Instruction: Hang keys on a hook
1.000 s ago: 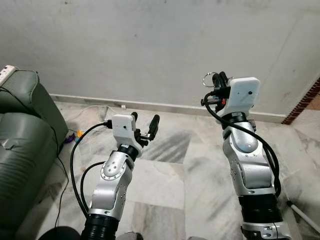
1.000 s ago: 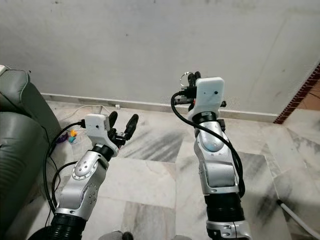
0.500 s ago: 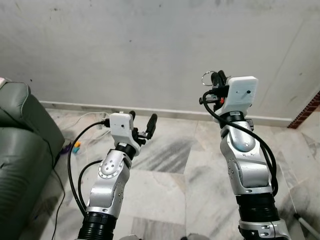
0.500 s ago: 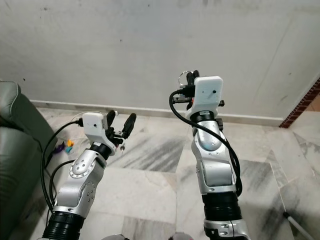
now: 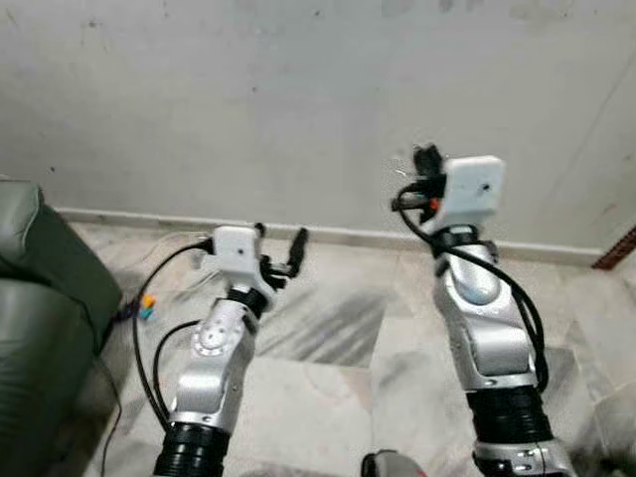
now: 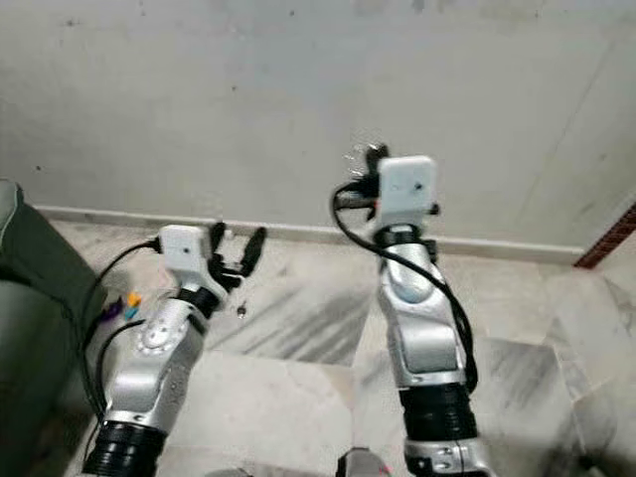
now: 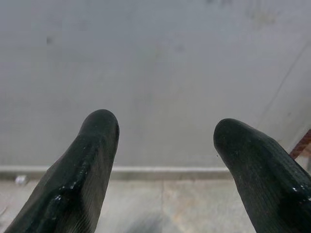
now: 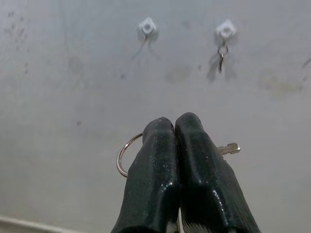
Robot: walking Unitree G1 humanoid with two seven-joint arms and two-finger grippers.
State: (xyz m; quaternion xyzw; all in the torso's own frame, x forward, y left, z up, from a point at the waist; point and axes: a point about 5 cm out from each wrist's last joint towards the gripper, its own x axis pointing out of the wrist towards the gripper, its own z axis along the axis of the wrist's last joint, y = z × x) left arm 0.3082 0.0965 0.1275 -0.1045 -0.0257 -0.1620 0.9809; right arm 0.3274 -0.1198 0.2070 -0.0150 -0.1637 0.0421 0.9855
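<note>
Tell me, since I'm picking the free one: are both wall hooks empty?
No. One hook is bare; the other hook already holds a key. The right gripper is shut on the key ring.

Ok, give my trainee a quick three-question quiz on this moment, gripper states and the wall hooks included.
1. True or false: the right gripper is shut on the key ring.
2. Multiple choice: the left gripper is A) shut on a key, B) open with nothing between its fingers, C) holding a cable.
3. Short answer: of the two white hooks on the wall, which already carries a key, the left hook or the right hook, as seen in the right wrist view?

Key: 1 true; 2 B; 3 the right hook, with a small key hanging from it.
</note>
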